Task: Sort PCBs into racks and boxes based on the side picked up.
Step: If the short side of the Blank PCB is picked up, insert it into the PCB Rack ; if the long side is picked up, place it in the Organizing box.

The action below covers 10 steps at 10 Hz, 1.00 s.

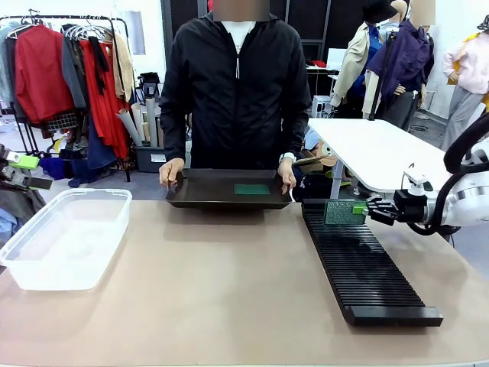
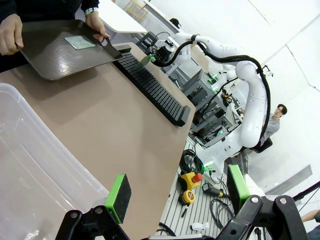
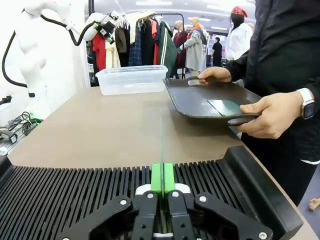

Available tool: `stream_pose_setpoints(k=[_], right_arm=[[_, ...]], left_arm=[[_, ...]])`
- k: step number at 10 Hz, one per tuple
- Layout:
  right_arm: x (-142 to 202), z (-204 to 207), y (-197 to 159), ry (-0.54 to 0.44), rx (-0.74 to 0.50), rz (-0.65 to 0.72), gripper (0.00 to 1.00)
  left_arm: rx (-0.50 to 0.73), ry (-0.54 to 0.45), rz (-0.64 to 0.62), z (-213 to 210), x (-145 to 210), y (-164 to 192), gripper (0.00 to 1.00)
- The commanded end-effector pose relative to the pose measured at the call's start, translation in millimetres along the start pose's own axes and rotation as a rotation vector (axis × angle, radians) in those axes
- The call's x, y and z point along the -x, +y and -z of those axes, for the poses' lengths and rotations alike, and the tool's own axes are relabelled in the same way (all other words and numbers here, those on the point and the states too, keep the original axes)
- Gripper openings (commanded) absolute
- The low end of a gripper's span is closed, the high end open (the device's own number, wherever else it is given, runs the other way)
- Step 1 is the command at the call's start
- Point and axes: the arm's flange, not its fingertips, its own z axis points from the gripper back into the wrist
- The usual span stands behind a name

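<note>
A: Item one, table [image 1: 229, 306]. Item two, box [image 1: 65, 237]: clear tub at the robot's left end of the table, with nothing visible inside. Confirm?

B: Confirmed. Item three, rack [image 1: 363, 264]: long, black and slotted, on the right side, running from the far edge toward the robot. I can make out no board seated in its slots.

A: Item four, tray [image 1: 221, 202]: dark and shallow, held at the far edge by the person's hands [image 1: 172, 172]. The tray PCB [image 1: 252, 189] lies flat in it.

B: Item five, left gripper [image 2: 177, 195]: fingers spread, carrying nothing, hanging near the box's corner. Item six, right gripper [image 1: 365, 208]: pads pressed together on one edge of the held PCB [image 1: 344, 212]. That board stands upright above the rack's far end.

A: Step in hand?

B: By my reading, racking that board. It looks lined up with the slots but not yet seated.

A: Next move requires?

B: Lower it straight into a single slot, parallel to the ribs, then release. The board is thin, so a slight twist could straddle two slots.
</note>
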Motion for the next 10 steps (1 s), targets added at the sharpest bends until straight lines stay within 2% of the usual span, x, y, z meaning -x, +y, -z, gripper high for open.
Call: stream_pose_setpoints(k=[1,10], right_arm=[[3,-1,-3,0.008,0.019,-0.028,0.0],[15,1,-2,0.018,0.001,-0.004,0.0]], left_arm=[[0.002,-0.001,0.004,0,-1,-1,1.0],[0.002,-0.001,0.004,0,-1,-1,1.0]])
